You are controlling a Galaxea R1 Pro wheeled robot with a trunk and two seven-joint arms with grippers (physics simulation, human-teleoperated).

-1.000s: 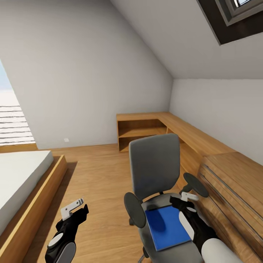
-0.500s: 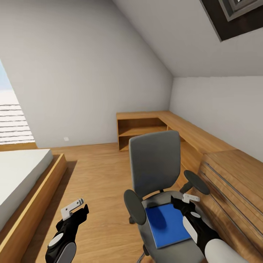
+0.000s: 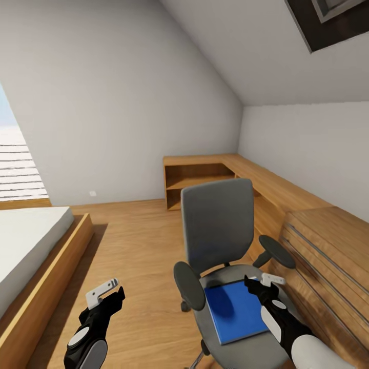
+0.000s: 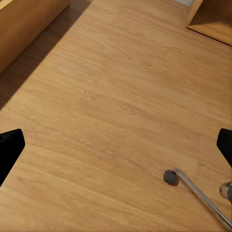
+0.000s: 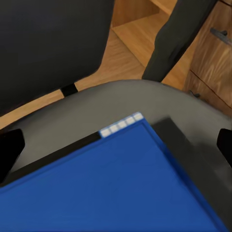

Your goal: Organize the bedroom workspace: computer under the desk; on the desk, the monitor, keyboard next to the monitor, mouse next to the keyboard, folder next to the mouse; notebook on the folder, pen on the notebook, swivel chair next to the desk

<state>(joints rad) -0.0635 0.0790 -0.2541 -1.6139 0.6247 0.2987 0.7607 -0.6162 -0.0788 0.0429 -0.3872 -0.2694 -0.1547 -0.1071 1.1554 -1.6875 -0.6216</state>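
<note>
The grey swivel chair point(image 3: 218, 225) stands on the wood floor, with its back toward the far wall. On its seat lies the bright-blue folder point(image 3: 233, 310), flat. My right gripper point(image 3: 262, 283) hovers open over the folder's far right corner, beside the right armrest point(image 3: 277, 251). In the right wrist view the folder point(image 5: 111, 188) spreads below the open right gripper point(image 5: 116, 145), on the grey seat point(image 5: 121, 101). My left gripper point(image 3: 107, 294) hangs open over bare floor left of the chair. In the left wrist view the left gripper point(image 4: 116, 147) is empty above a chair caster point(image 4: 170, 176).
A bed point(image 3: 31, 246) on a wooden platform fills the left. A light-wood shelf unit point(image 3: 205, 179) runs along the far wall and turns into a drawer chest point(image 3: 328, 246) close to the chair's right. Open floor point(image 3: 138, 241) lies between bed and chair.
The whole picture has slid slightly, so the camera moved. My right gripper has edged a little to the right over the folder's far corner. The left arm holds still.
</note>
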